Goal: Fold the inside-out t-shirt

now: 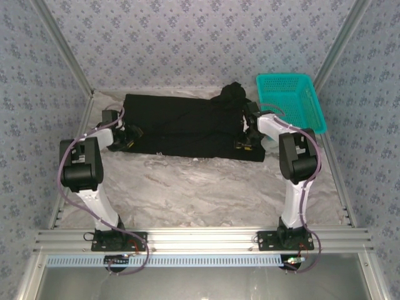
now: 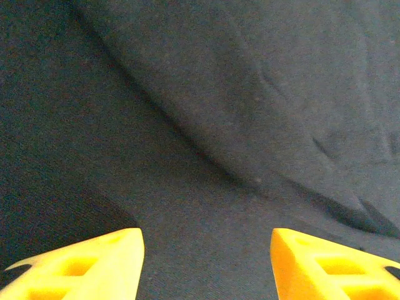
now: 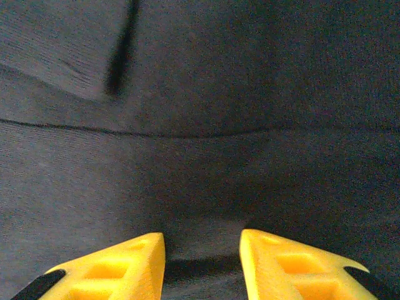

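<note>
left fingers [image 2: 94, 262] apart over black t-shirt [image 2: 250, 94]; right fingers [image 3: 287, 262] apart too (narrower gap), cloth spread on desk [image 1: 206, 187].

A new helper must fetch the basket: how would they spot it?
Look at the marbled table, far right corner. Just right of the black t-shirt sits the teal mesh basket, the one bright, rigid thing there.

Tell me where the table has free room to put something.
Free: the marbled white table between the near edge of the black cloth t-shirt and the arm bases. Crowded: the far strip, left gripper and right gripper at the t-shirt's ends, teal plastic mesh basket far right.
</note>
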Motion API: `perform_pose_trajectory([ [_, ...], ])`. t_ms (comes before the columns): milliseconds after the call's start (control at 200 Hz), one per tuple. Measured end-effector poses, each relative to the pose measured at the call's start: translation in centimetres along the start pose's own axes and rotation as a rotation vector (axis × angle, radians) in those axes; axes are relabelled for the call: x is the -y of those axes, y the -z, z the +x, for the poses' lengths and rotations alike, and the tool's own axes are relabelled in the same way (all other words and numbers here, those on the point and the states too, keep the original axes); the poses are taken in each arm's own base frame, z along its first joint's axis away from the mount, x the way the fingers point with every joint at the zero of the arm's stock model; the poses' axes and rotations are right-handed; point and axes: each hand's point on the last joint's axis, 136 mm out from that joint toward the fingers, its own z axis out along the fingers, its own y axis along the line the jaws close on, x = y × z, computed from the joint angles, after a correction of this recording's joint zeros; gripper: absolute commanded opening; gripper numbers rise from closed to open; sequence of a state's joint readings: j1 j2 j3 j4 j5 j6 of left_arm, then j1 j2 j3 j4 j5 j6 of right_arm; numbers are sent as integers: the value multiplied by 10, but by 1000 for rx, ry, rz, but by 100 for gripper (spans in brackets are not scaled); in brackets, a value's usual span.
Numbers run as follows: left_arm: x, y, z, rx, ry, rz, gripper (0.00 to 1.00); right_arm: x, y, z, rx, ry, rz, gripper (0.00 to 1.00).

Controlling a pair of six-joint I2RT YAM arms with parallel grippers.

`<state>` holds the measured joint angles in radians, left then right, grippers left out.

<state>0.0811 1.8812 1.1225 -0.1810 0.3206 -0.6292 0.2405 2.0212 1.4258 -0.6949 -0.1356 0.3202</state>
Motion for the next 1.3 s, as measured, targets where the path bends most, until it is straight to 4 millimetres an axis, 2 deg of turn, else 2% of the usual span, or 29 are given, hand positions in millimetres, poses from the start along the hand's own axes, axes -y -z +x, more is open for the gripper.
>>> perform_pose_trajectory([
  [75, -2, 2, 3, 5, -1, 0, 55, 6, 3, 5, -5, -3, 22, 38],
  [160, -8, 8, 18, 5, -5, 0, 55, 15, 5, 20, -27, -1, 55, 38],
  [420, -30, 47, 108, -55, -29, -26, 57, 59, 23, 102, -158, -27, 184, 38],
  [470, -33, 55, 122, -69, -33, -36, 58, 65, 27, 108, -171, -34, 204, 38],
  [535, -33, 63, 132, -80, -39, -46, 58, 67, 32, 105, -151, -34, 212, 38],
  [595, -28, 67, 131, -72, -49, -41, 58, 63, 35, 97, -118, -22, 195, 39],
  [704, -10, 69, 113, -40, -63, -17, 57, 46, 40, 78, -51, 4, 137, 39],
  [834, 7, 56, 97, -30, -78, 2, 57, 30, 42, 62, 5, 20, 79, 39],
  [959, 4, 39, 98, -61, -72, -20, 57, 25, 42, 58, 17, 23, 55, 39],
  [1089, 3, 34, 97, -66, -70, -29, 57, 24, 42, 59, 14, 23, 47, 39],
  [1299, 11, 22, 74, -26, -83, -48, 57, 22, 42, 59, 12, 24, 41, 39],
])
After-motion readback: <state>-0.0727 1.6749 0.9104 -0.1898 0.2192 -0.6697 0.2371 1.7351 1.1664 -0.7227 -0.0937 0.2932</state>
